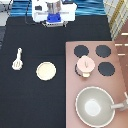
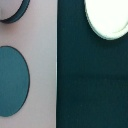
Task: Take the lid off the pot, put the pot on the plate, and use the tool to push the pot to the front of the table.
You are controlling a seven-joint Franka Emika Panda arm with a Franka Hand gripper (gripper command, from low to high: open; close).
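Note:
The pale-pink pot stands on the pinkish-brown stove at the exterior view's right, over one burner. Its lid with the tiny knob still sits on it and hides the contents. On the black table lies the cream-yellow plate, left of the stove. The cream-white slotted spatula rests further left. My gripper hangs at the exterior view's top by the robot base, far from all of them and holding nothing. The wrist view shows the plate, a burner and a pale edge of the pot.
A large grey-beige sink basin with a faucet fills the stove's bottom part. Three black burners lie uncovered around the pot. A wooden surface borders the table at the exterior view's top right.

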